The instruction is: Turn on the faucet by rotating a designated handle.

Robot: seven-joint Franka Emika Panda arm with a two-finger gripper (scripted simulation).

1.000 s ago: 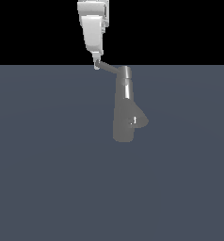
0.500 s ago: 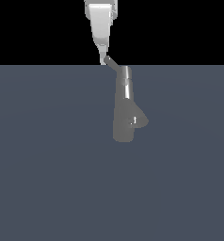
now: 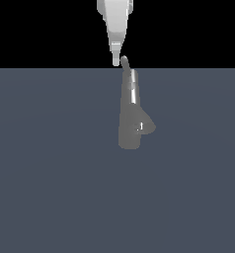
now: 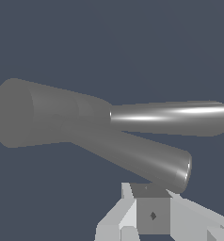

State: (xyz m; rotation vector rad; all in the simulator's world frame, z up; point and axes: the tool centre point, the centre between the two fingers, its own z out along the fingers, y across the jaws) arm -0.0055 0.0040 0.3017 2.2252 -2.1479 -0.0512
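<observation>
Swung round with the gripper (image 3: 116, 60), the handle (image 3: 124, 63) now points almost straight away from the exterior camera. Faucet (image 3: 132, 111) stands upright. Jaws: cannot tell.

Landmark: faucet (image 3: 132, 118), standing on the floor (image 3: 50, 188), roughly centre. Handle (image 3: 124, 62) juts from the faucet's top, toward the exterior view's left. Gripper (image 3: 116, 58) hangs above the faucet, tip just beside the handle's end on that same side; contact can't be told.
</observation>
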